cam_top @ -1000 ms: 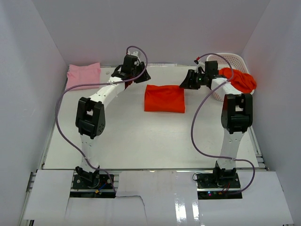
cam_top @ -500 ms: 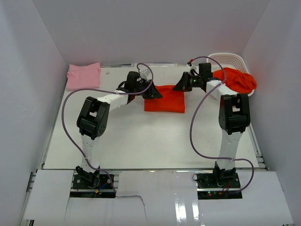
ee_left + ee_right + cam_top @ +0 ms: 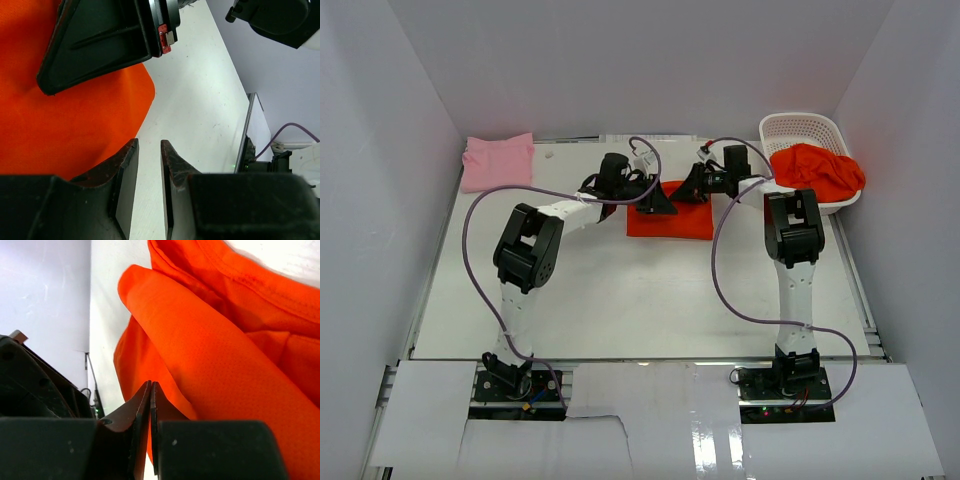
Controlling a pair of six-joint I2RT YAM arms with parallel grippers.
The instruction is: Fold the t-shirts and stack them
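Note:
A folded orange-red t-shirt (image 3: 670, 218) lies flat at mid-table. My left gripper (image 3: 658, 203) is over its middle; in the left wrist view its jaws (image 3: 149, 145) stand a narrow gap apart over bare white table, just beside the cloth's rounded edge (image 3: 75, 120), with nothing between them. My right gripper (image 3: 688, 192) is at the shirt's far edge. In the right wrist view its jaws (image 3: 150, 384) are pressed together with a sliver of orange cloth (image 3: 210, 365) between them. A folded pink t-shirt (image 3: 498, 160) lies at the far left corner.
A white lattice basket (image 3: 798, 128) stands at the far right, with more crumpled orange-red t-shirts (image 3: 820, 170) spilling over its near rim. White walls close in the table on three sides. The two grippers are close together, facing each other.
Both arms have swung inward and down from the far edge over the shirt. The right gripper has shut; the left has narrowed slightly.

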